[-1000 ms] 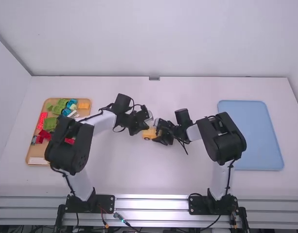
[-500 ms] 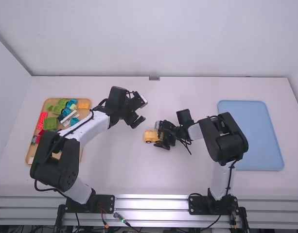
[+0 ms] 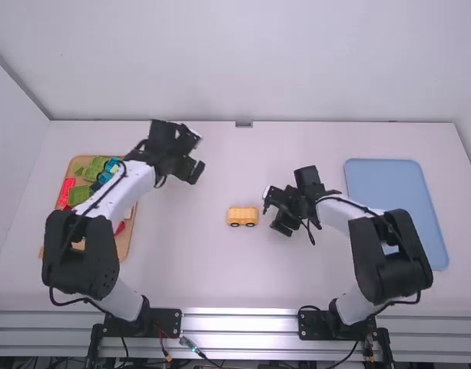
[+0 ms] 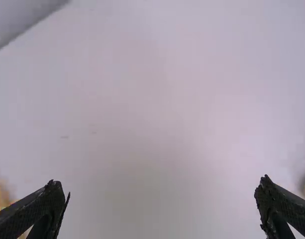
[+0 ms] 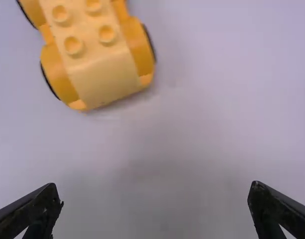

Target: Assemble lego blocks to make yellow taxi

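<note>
Clock positions are taken about the yellow block car, with 12 o'clock pointing away from the camera. Nearest are the arm bases: the left base (image 3: pixel 143 321) between 7 and 8 o'clock, the right base (image 3: pixel 337 323) between 4 and 5. The yellow block car (image 3: pixel 243 215) stands upright on the white table (image 3: pixel 220 269), two dark wheels along its near side, round studs on top. At 3 o'clock, just beside the car but apart from it, is the right gripper (image 3: pixel 271 213), its two fingers spread wide. Well beyond it, also at 3 o'clock, lies the blue tray (image 3: pixel 412 223). At 9 o'clock is the tan tray (image 3: pixel 126 244) — partly covered by the left arm — bearing red blocks (image 3: pixel 67 191), green blocks (image 3: pixel 79 195) and blue blocks (image 3: pixel 112 163). Farther off, at 11 o'clock, the left gripper (image 3: pixel 198 157) likewise has its fingers spread. Farthest, at 12 o'clock, a small grey fitting (image 3: pixel 243 124) marks the table's far edge.
</note>
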### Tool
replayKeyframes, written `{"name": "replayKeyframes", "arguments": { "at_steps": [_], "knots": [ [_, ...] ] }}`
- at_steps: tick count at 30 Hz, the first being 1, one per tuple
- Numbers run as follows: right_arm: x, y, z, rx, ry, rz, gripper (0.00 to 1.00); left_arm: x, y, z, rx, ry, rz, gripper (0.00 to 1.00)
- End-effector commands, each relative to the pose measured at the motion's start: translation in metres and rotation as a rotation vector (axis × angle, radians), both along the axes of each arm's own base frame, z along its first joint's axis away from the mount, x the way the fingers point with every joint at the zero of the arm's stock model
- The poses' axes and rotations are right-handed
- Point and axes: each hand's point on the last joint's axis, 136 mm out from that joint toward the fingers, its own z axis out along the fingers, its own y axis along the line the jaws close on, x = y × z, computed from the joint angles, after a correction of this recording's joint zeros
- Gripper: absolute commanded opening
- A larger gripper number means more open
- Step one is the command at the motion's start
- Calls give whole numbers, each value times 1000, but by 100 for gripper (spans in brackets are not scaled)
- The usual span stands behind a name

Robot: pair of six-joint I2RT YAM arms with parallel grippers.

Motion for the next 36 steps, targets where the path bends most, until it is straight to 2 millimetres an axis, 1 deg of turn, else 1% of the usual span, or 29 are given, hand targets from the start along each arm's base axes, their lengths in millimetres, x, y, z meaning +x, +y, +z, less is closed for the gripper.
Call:
{"name": "replayKeyframes", "arguments": {
  "at_steps": [1, 2, 4, 5, 6, 7, 9, 11, 12, 13, 16, 17, 18, 19, 20, 22, 24, 25, 26, 27, 28, 29, 30, 31, 32, 34, 35, 36],
  "knots": [
    [7, -15, 10, -73, -56, -44, 99, 14, 46, 27, -72, -31, 127, 99],
    [9, -15, 14, -71, -70, -46, 99, 17, 63, 35, -103, -33, 183, 99],
    [11, -14, 18, -66, -86, -46, 99, 23, 92, 42, -141, -30, 290, 99],
    [13, -13, 19, -64, -94, -46, 99, 25, 103, 45, -152, -26, 327, 100],
    [15, -12, 20, -60, -107, -44, 99, 27, 120, 48, -161, -12, 370, 95],
    [17, -11, 21, -59, -117, -38, 99, 28, 134, 51, -160, 7, 402, 92],
    [19, -11, 22, -56, -127, -41, 99, 30, 151, 53, -155, 39, 440, 88],
    [19, -11, 22, -57, -127, -40, 99, 38, 168, 52, -135, 92, 482, 87],
    [19, -11, 22, -57, -127, -40, 99, 40, 171, 52, -130, 102, 489, 87],
    [19, -11, 22, -57, -126, -40, 99, 44, 180, 49, -109, 142, 513, 89],
    [18, -12, 22, -59, -122, -40, 99, 53, 186, 43, -90, 221, 525, 93],
    [18, -12, 22, -60, -123, -42, 99, 54, 187, 42, -87, 237, 521, 93],
    [20, -14, 21, -71, -124, -57, 99, 55, 186, 36, -69, 295, 485, 96],
    [20, -15, 21, -76, -124, -61, 99, 55, 187, 34, -66, 315, 479, 98],
    [20, -16, 21, -80, -125, -63, 99, 55, 188, 30, -61, 346, 483, 98],
    [21, -17, 21, -84, -126, -65, 99, 51, 203, 16, -14, 421, 536, 98],
    [20, -16, 21, -83, -126, -64, 99, 48, 210, 4, 18, 474, 553, 100],
    [20, -17, 21, -84, -126, -65, 99, 47, 211, -6, 27, 503, 545, 99],
    [20, -17, 20, -84, -125, -64, 99, 47, 209, -16, 38, 529, 495, 99],
    [20, -17, 20, -84, -126, -64, 99, 46, 208, -20, 47, 539, 457, 99],
    [20, -17, 20, -86, -123, -65, 99, 43, 203, -29, 86, 566, 308, 99],
    [20, -17, 20, -87, -123, -65, 99, 40, 201, -36, 118, 585, 207, 99],
    [20, -17, 20, -89, -124, -66, 99, 38, 202, -39, 137, 592, 154, 99],
    [20, -18, 20, -92, -124, -68, 99, 32, 201, -48, 189, 611, 3, 99],
    [20, -18, 20, -92, -125, -68, 99, 30, 200, -52, 217, 616, -78, 99],
    [20, -18, 20, -92, -125, -67, 99, 29, 202, -61, 300, 620, -247, 99],
    [20, -18, 20, -92, -125, -67, 99, 27, 207, -67, 349, 622, -333, 98],
    [20, -18, 20, -92, -125, -67, 99, 27, 209, -68, 363, 622, -352, 98]
  ]
}}
